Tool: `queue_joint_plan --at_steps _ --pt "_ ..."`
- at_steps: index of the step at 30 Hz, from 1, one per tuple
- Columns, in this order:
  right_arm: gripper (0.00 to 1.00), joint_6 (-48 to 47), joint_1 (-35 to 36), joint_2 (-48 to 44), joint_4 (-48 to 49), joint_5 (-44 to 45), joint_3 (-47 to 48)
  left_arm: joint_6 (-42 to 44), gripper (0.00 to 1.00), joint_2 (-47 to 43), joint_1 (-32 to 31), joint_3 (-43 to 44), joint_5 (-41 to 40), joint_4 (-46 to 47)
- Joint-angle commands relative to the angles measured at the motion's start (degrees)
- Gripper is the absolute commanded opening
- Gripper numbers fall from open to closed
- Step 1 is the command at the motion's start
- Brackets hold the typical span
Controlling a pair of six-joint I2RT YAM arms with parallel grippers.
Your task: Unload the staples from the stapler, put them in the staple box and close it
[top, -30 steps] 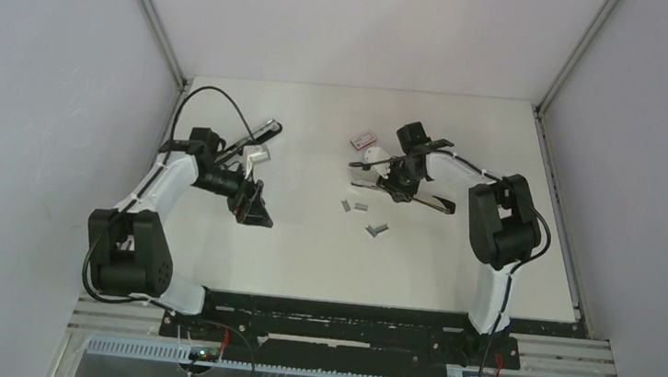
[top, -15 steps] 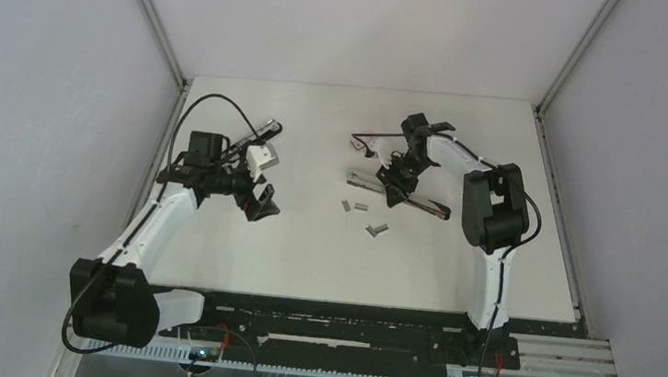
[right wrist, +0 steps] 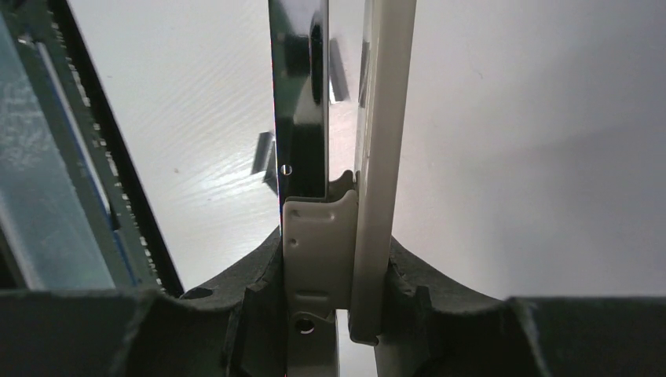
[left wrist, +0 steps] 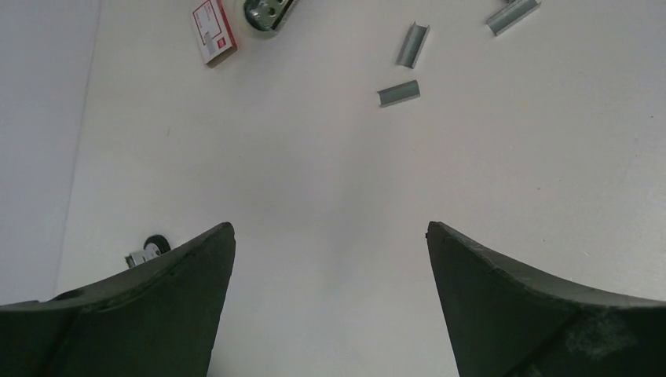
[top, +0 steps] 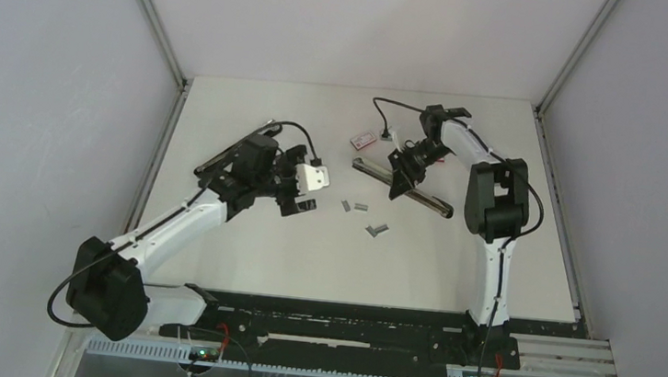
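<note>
Over the white table [top: 241, 253], right of centre, the stapler [top: 426, 201] is held slantwise. One end points toward the red-and-white box [top: 363, 140], the other toward the right arm's side. The right gripper [top: 404, 165] sits on its middle part, clenched on it. In the right wrist view both fingers [right wrist: 251, 298] press the stapler [right wrist: 302, 118] from either side. Its two bars, a shiny black one and a pale one, run side by side straight away from the camera. The stapler looks lifted off the table.

The staples [top: 354, 206] are out on the table as four short silver strips. Two sit close together just on the near side of the stapler, and the other two are a bit closer to the arm bases. None touch the stapler.

The left gripper [top: 298, 185] hangs left of the staples, spread wide, nothing between its fingers. In the left wrist view the left gripper [left wrist: 330, 232] is over bare table with the staples [left wrist: 398, 93] ahead of it. The box [left wrist: 214, 31] and one stapler end [left wrist: 267, 12] are at the top edge.
</note>
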Motion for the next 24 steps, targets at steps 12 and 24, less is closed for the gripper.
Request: queue_joint_plan --at_steps 12,24 --pt "0.00 -5.46 3.46 1.04 -17.97 -12.83 10.75 7.16 0.90 -0.74 -12.53 1.03 -14.42 8.11" --pt "0.00 -7.68 12.07 3.42 -21.47 -12.55 11.97 8.11 0.83 -0.53 -17.38 -0.10 -18.98 8.27"
